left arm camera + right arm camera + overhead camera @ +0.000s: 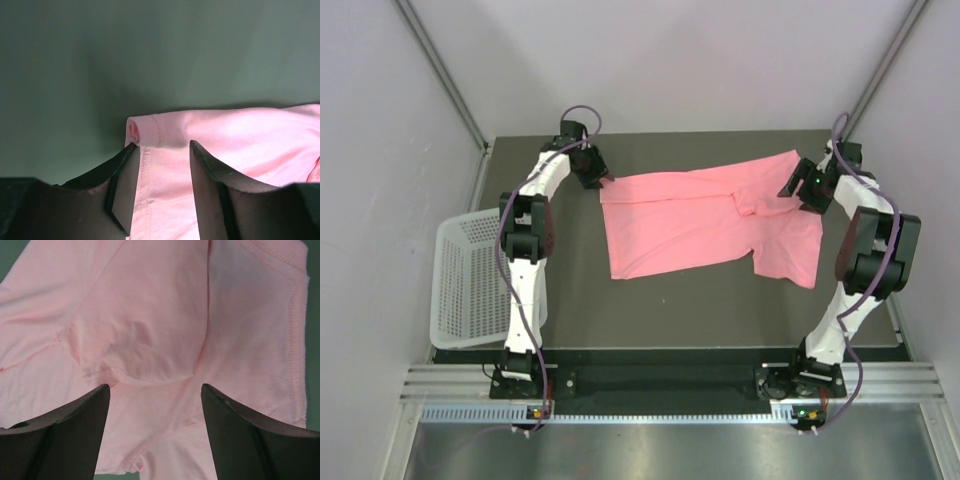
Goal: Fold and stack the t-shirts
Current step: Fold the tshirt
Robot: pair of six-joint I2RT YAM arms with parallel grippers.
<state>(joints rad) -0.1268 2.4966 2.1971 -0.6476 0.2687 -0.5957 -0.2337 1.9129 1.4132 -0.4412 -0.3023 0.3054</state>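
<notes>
The t-shirt [700, 225] lies partly folded on the tabletop [670, 310]. The left gripper [162, 145] is placed astride the rolled hem corner, jaws apart. The right gripper [154, 386] is poised over a folded layer, jaws wide and empty. Each edge should be pinched fully before lifting, so the fold is carried evenly.

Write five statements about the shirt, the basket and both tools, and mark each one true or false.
1. The t-shirt lies on the table, outside the basket. True.
2. The basket sits at the table's right edge. False: it sits at the left edge.
3. The right tool has its jaws apart over the t-shirt. True.
4. The left tool is over the t-shirt's middle. False: the left tool is at a hemmed corner.
5. Two shirts are stacked. False: only one is visible.
</notes>
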